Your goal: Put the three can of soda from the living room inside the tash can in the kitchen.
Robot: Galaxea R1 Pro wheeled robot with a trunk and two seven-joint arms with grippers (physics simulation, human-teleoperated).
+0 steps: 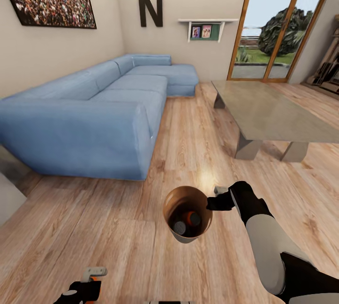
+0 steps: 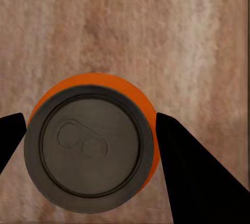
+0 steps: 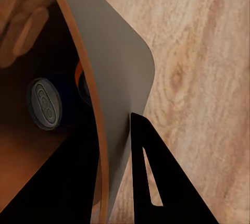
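While the robot stands on the light wood plank floor [image 1: 94,228] of the living room, both arms are loaded.

Setting: long blue L-shaped sofa [image 1: 103,106] along the wall, low grey coffee table [image 1: 273,110] opposite, black letter N [image 1: 150,8] on the far wall.

Right gripper [image 1: 217,199]: clenched on the rim of the grey tapered bucket with tan rim and brown inside [image 1: 187,214]. The right wrist view shows one finger [image 3: 156,182] outside the bucket wall [image 3: 114,78] and a dark shape inside it, so the wall is pinched between them. Judgement: a rim grip lets the bucket hang upright, mouth up, so its load stays in.

Bucket position: carried above the floor, in front of the robot, clear of sofa and table.

Bucket contents: one dark blue can with a dull grey top [image 3: 44,103] and one orange can [image 1: 192,219], side by side at the bottom.

Left gripper [image 1: 89,278]: closed on the orange cylindrical soda can with a grey pull-tab lid [image 2: 94,143]; black fingers [image 2: 192,172] press both flanks, lid facing the wrist camera. Held low, by the robot's left side, over bare floor.

Progress (judgement): two cans binned, the third in hand; the bin is not yet in the kitchen.
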